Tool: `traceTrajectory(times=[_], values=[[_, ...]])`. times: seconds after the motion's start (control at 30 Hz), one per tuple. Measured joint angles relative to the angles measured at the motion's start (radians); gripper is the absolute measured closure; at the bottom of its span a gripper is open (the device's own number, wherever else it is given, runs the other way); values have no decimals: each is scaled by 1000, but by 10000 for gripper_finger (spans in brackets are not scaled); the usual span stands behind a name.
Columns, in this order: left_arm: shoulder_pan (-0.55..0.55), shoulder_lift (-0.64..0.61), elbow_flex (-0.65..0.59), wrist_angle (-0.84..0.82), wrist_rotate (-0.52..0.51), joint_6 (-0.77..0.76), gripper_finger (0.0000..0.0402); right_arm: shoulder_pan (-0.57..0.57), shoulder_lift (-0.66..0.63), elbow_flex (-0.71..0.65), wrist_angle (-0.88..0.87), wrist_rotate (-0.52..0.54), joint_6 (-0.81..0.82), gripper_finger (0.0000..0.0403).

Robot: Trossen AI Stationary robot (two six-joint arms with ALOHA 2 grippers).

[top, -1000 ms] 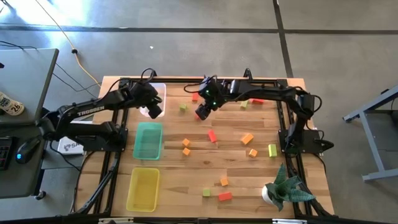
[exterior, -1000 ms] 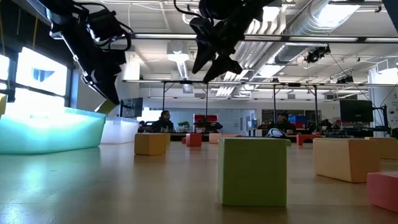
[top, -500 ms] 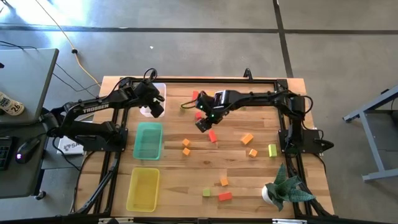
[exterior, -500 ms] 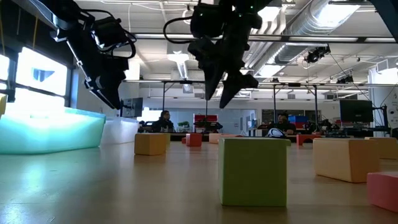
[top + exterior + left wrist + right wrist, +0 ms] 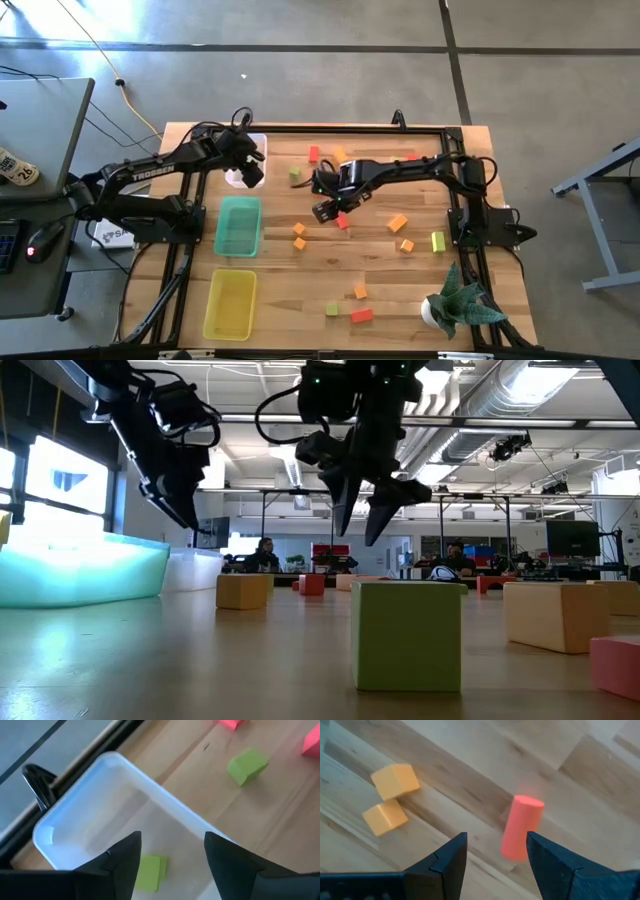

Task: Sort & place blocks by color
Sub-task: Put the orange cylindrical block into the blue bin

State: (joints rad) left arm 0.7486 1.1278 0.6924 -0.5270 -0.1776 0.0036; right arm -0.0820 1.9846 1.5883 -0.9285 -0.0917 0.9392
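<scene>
The left gripper (image 5: 246, 176) hangs over the clear tray (image 5: 256, 147) at the upper left of the table, its fingers apart and empty — a yellow-green block (image 5: 150, 872) lies inside that tray beneath them. Near the high view's centre, the right gripper (image 5: 328, 208) hovers with fingers spread just above a red block (image 5: 342, 219), not touching it. Two orange blocks (image 5: 390, 797) sit near it, others scattered toward the lower right.

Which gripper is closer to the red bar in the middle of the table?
Right. The right gripper hovers just beside the red bar, fingers open. The left gripper is far off, over the clear tray, fingers open.
</scene>
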Motion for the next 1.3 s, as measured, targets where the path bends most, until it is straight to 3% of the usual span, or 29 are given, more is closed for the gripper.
traceTrajectory(times=[0.17,0.53,0.8,1.03,1.3], values=[[0,0,96,-37,30,0,197,39,26,0,-37,52,60,213],[-14,-1,265,-52,205,0,195,84,130,0,-58,76,142,213],[-18,-1,276,-53,208,0,197,84,182,4,-51,83,137,222],[-18,-1,276,-53,208,0,195,84,184,4,-51,83,107,298],[-18,-1,276,-53,240,0,197,87,148,-3,-43,38,-13,299]])
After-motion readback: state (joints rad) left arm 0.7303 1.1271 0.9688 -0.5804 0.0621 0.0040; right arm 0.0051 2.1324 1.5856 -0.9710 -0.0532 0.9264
